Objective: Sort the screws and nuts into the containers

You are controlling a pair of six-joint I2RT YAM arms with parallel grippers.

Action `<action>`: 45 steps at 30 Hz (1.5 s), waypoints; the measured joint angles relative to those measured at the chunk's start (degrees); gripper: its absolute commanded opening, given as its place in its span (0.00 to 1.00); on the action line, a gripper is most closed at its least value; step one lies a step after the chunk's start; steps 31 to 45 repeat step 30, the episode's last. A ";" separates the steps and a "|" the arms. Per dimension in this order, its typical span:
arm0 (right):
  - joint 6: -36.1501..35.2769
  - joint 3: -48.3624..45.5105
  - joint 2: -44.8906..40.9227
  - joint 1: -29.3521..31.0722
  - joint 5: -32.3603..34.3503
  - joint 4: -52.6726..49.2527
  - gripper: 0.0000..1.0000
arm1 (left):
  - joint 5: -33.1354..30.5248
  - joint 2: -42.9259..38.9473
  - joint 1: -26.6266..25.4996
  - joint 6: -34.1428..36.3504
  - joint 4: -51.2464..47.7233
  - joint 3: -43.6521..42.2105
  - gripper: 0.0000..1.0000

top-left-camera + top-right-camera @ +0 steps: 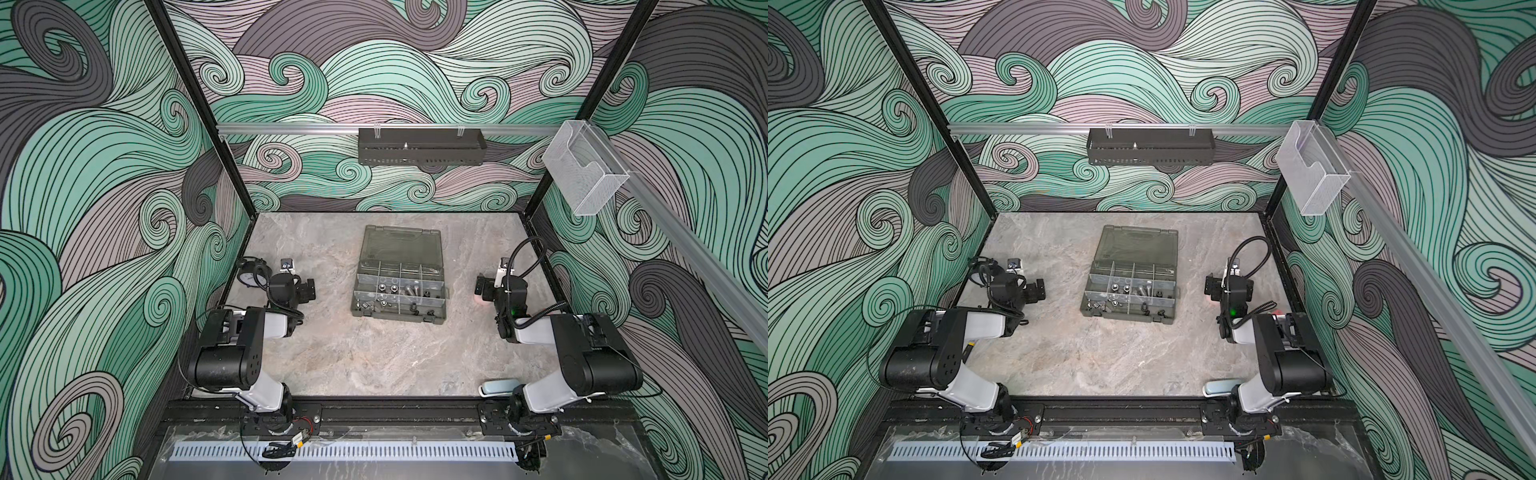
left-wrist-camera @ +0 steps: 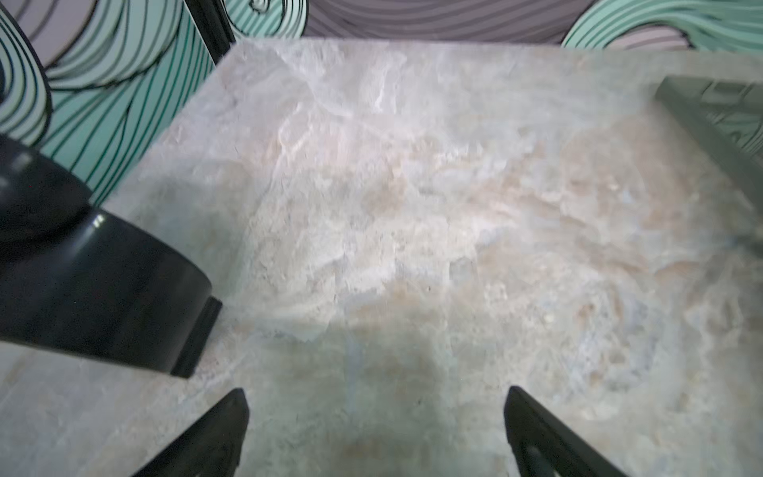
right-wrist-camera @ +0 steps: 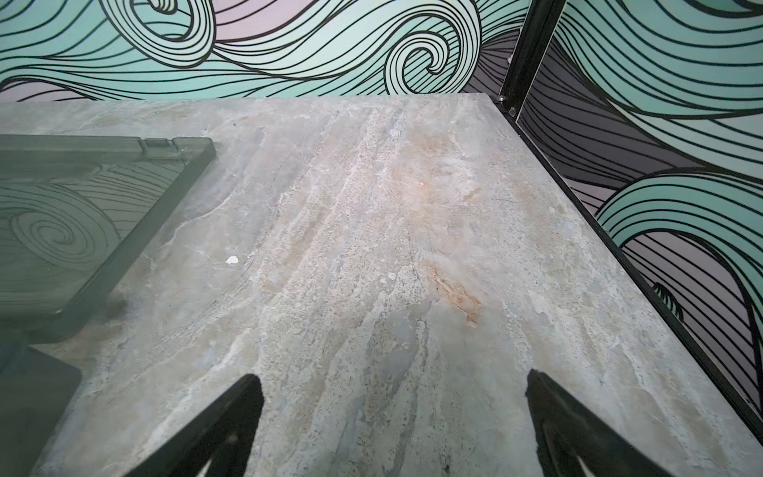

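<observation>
The smoky grey-green case (image 1: 397, 319) lies open mid-table, its lid (image 1: 402, 243) flat behind. Its containers (image 1: 400, 272) are split by pale dividers. Silver nuts (image 1: 384, 286) and silver screws (image 1: 410, 289) lie in neighbouring middle compartments. Small black pieces (image 1: 366, 306) sit in the front row; I cannot tell their kind. My left gripper (image 1: 309, 289) hangs open left of the case. My right gripper (image 1: 480, 286) hangs open to its right. In the wrist views each gripper (image 2: 375, 396) (image 3: 394, 378) has only bare tabletop between its fingers.
A black alarm clock (image 1: 252, 274) stands by the left wall, close to the left gripper (image 1: 1040, 289). A pink glow (image 1: 481, 301) shows on the tabletop under the right gripper (image 1: 1210, 286). A pale blue object (image 1: 498, 385) lies front right. A black tray (image 1: 419, 146) and clear box (image 1: 584, 166) hang on the walls.
</observation>
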 measured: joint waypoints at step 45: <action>-0.02 0.00 -0.02 -0.07 -0.83 1.29 0.99 | 0.96 -0.52 0.04 -0.44 -2.78 0.96 0.98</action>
